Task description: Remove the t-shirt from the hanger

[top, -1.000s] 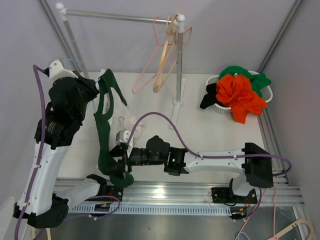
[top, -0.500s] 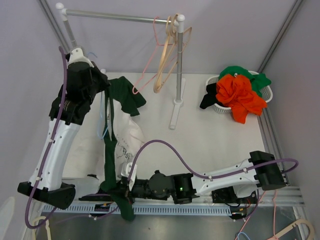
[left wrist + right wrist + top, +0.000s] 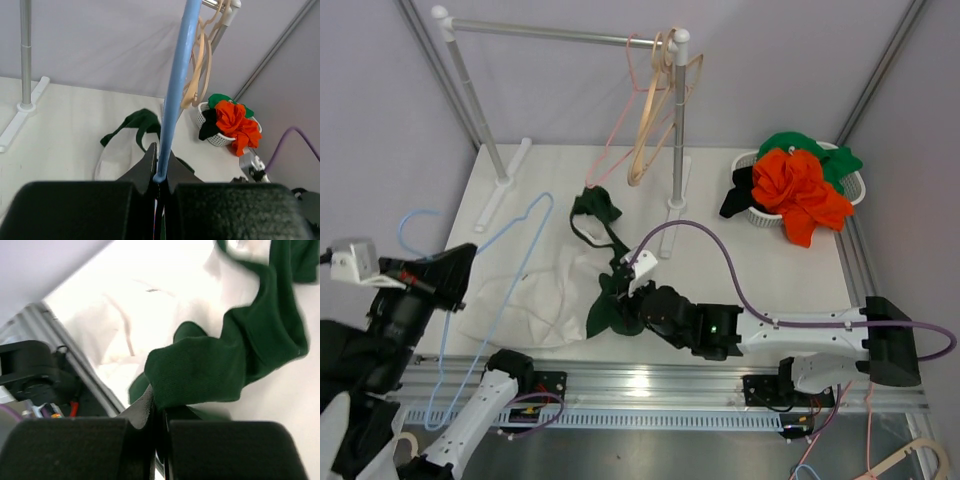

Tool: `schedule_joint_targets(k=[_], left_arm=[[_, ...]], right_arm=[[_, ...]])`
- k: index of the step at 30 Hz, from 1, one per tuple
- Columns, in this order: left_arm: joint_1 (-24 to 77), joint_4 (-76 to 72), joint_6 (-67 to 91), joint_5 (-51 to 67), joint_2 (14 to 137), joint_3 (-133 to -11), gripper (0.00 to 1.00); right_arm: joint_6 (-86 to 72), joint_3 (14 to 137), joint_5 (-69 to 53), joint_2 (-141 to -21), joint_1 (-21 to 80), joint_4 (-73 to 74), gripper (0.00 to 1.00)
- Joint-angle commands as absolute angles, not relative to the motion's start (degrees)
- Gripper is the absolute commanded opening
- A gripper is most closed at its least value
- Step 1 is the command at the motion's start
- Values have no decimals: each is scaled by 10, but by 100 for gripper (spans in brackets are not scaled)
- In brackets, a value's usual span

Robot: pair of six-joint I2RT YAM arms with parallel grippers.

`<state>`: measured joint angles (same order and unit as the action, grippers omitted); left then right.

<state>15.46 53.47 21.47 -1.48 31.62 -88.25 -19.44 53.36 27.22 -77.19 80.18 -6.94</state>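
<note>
T-shirt (image 3: 570,290), green and white, lies crumpled on the white surface (image 3: 750,260) in front of the rack (image 3: 677,130), off the blue hanger (image 3: 492,243). Its white body is spread flat, and a green band trails away toward the rack's foot.

The right gripper (image 3: 623,307) is at the right edge of the cloth. The right wrist view shows its fingers (image 3: 145,407) clamped on the green fabric (image 3: 215,370), which bunches up directly above the tips.

The left gripper (image 3: 458,268) is to the left of the shirt, and its fingers (image 3: 147,167) are pinched tight on the hanger's blue rod (image 3: 175,90). From the left wrist the shirt (image 3: 140,122) shows beyond those tips, lying apart from them on the surface.
</note>
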Motion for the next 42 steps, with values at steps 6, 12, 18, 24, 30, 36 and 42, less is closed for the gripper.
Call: schedule_joint_targets(k=[6,12,18,24,30,36,42], left_arm=[[150,592,178,-14,276,-783,1],[150,560,185,28,279,-754,1],[150,543,178,35,294,-737,1],[150,537,174,41,309,-738,1],[150,539,158,38,341,-754,1],[150,504,159,40,373,-749,1],[149,466,171,54,405,-737,1]], right_arm=[[-227,532,466,-629,707,91,0],[-66,580,227,-541,401,-41,0],[-30,814,-110,-684,150,-115,0],[-182,1068,-122,-911,16,-306,0],[-149,1290,71,-1118,11,-383,0],[-143,1284,141,-1163,11,-323,0],[-207,943,345,-1001,9,-248,0]])
